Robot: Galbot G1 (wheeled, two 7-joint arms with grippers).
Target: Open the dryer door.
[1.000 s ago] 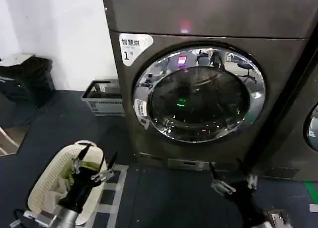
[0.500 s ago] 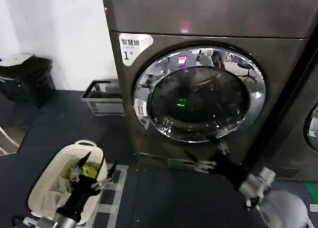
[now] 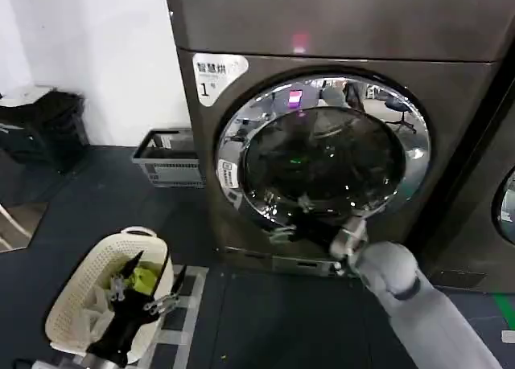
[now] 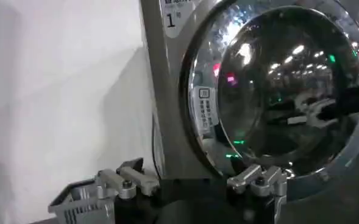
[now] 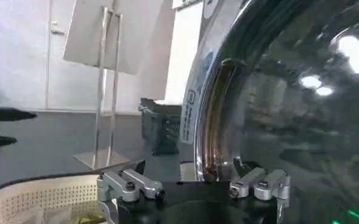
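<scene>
The dryer [image 3: 338, 31] has a brushed, dull-sheened metal front. The dryer door [image 3: 322, 152] carries a mirror-bright chrome ring around glossy dark glass. At seven o'clock, a perforated cream plastic basket [image 3: 76, 305] looks matt.

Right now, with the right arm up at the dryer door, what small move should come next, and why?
Probably ease the right hand a little further toward the left edge of the dryer door. Its fingers are open in front of the lower left of the glass, near the chrome ring, and the door looks shut against the dryer. The left hand hangs open over the white basket.
</scene>
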